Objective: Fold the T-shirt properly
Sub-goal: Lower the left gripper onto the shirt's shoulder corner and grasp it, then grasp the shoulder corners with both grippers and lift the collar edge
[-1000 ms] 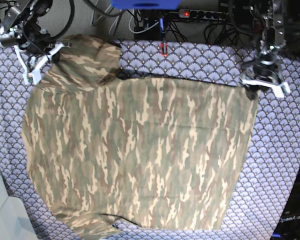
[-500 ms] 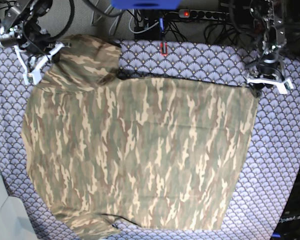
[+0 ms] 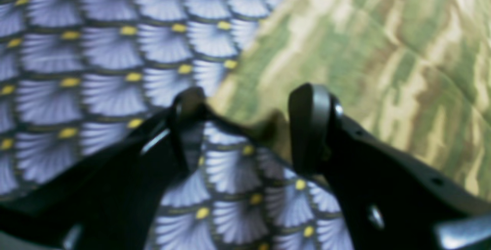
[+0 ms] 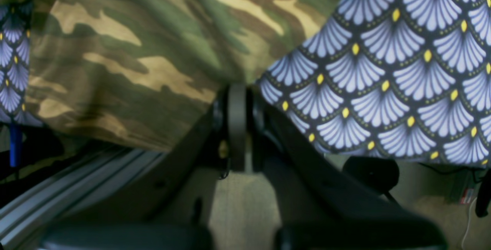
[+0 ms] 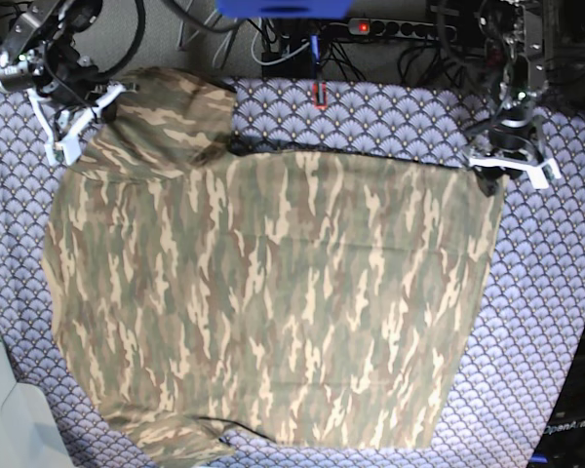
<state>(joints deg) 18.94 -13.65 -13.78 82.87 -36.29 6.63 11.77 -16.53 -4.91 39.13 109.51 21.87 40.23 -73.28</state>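
Note:
The camouflage T-shirt (image 5: 273, 292) lies spread flat over most of the table, one sleeve reaching to the back left. My right gripper (image 5: 63, 132) sits at that sleeve's outer edge. In the right wrist view it (image 4: 238, 92) is shut on the T-shirt (image 4: 134, 50), whose cloth hangs from the fingertips. My left gripper (image 5: 497, 175) hovers at the shirt's back right corner. The left wrist view shows it (image 3: 249, 123) open, its fingers (image 3: 310, 127) apart, with the corner of the T-shirt (image 3: 364, 50) lying between them, ungripped.
A purple scallop-patterned tablecloth (image 5: 556, 312) covers the table. Behind its far edge are a power strip (image 5: 390, 27) and tangled cables. A small red object (image 5: 319, 93) lies at the back centre. A grey bin (image 5: 5, 409) stands at the near left.
My left gripper drifted slightly away from the shirt's back right corner, then came back to it, staying open. The right arm and the shirt have not moved.

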